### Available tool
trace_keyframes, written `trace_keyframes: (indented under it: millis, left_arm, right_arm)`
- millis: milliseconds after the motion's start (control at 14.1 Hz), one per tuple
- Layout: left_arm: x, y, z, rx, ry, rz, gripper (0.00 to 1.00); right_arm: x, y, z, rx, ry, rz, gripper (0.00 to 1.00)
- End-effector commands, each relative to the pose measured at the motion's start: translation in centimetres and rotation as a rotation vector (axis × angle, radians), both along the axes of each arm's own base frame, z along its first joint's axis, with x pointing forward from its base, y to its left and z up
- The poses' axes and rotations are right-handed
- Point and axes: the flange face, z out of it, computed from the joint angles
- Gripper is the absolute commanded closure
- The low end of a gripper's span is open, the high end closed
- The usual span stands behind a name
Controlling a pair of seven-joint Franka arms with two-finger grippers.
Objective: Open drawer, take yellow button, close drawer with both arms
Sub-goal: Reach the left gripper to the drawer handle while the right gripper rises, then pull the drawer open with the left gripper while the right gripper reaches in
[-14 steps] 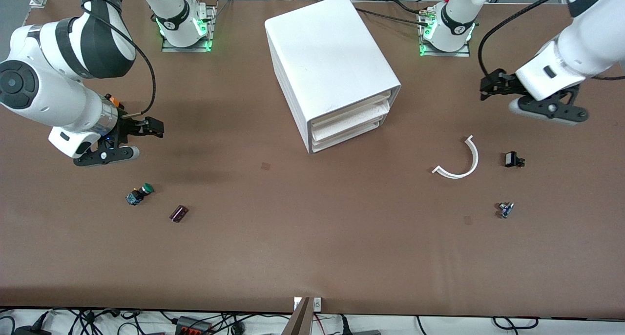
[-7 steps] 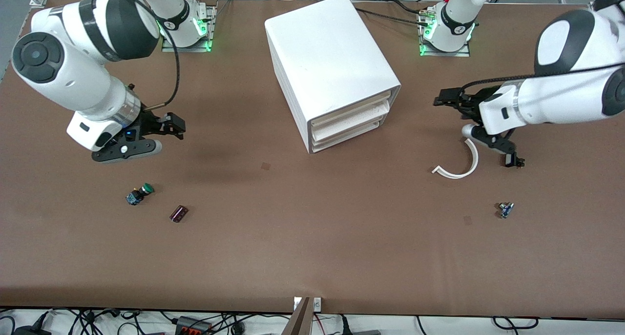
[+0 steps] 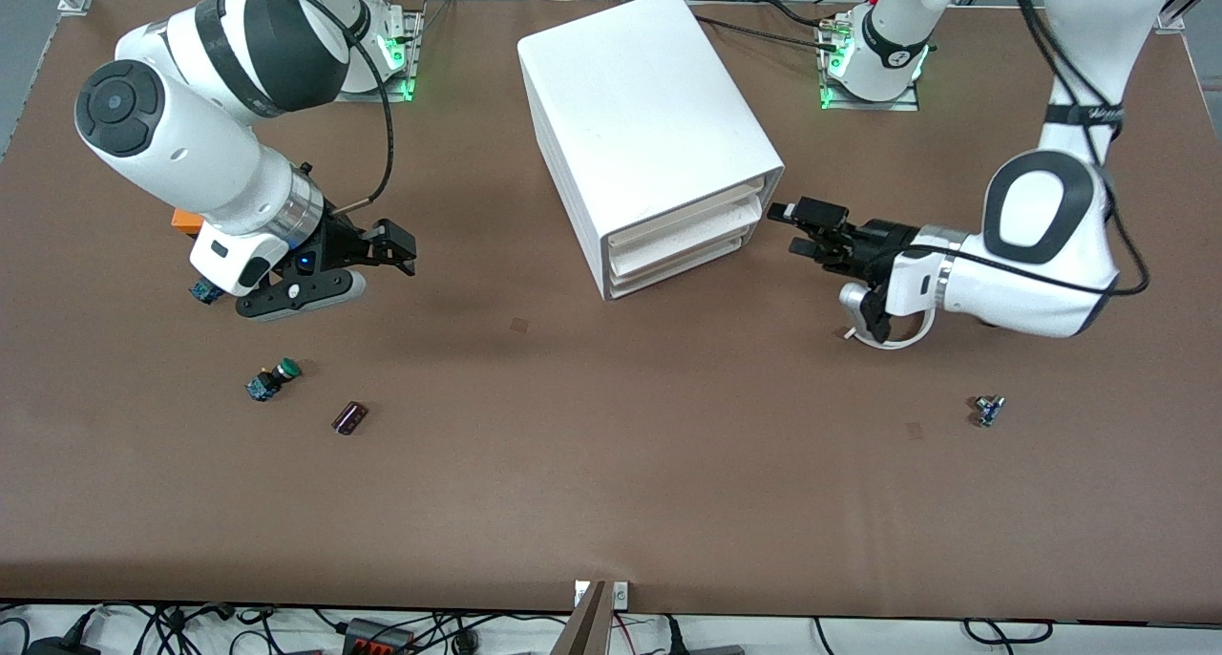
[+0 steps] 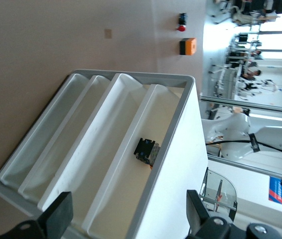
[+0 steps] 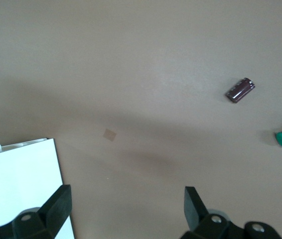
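The white cabinet [image 3: 649, 120] stands mid-table, its three drawers [image 3: 680, 244] pushed in. My left gripper [image 3: 800, 229] hovers open just in front of the drawer fronts, touching nothing. In the left wrist view the left gripper [image 4: 127, 216] faces the uppermost drawer [image 4: 121, 194], and a small dark button [image 4: 147, 151] with a hint of orange lies inside it. My right gripper [image 3: 393, 247] hangs open and empty over the table toward the right arm's end; in its own view the right gripper [image 5: 126, 205] has bare table between the fingers.
A green-capped button [image 3: 275, 378] and a dark brown cylinder [image 3: 350, 417] lie nearer the front camera than the right gripper. An orange block [image 3: 185, 221] shows beside the right arm. A white curved strip [image 3: 897, 340] lies under the left arm, and a small blue part [image 3: 989, 410] sits nearer the camera.
The left arm has swung in from its end of the table and brought its gripper up to the drawer fronts. The right gripper has drifted toward the cabinet. Both stayed open.
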Motion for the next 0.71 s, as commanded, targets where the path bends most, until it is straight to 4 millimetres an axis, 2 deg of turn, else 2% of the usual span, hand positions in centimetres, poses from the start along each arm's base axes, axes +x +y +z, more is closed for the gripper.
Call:
trace_keyframes:
  millis: [0,142,213,285,356,498,640]
  left_arm:
    - [-0.8,-0.6,-4.6,-0.169,0.002,0.005,0.00]
    - [-2.6,-0.9,-7.3,-0.216,0.001,0.008,0.00]
    - [-3.5,-1.7,-8.2,-0.231,-0.014,-0.002,0.00]
    - [-4.1,-2.1,-9.0,-0.247,-0.021,-0.001,0.00]
    - [-4.5,-2.1,-9.6,-0.257,-0.024,-0.005,0.01]
    - [-5.9,-2.3,-10.7,-0.271,0.000,-0.005,0.16]
    - [-8.5,-4.3,-12.1,-0.327,0.054,0.010,0.26]
  right_arm:
    - [0.3,0.3,0.6,0.022,-0.004,-0.010,0.00]
    - [0.1,0.9,0.6,0.018,-0.005,0.002,0.00]
    - [0.1,1.4,0.3,0.004,-0.007,0.017,0.00]
    - [0.2,2.1,0.8,-0.023,-0.030,0.040,0.00]
    - [0.4,3.7,1.3,-0.057,-0.052,0.069,0.00]
    - [0.3,6.0,1.7,-0.099,-0.066,0.085,0.00]
    - [0.4,7.7,1.9,-0.093,-0.069,0.069,0.00]
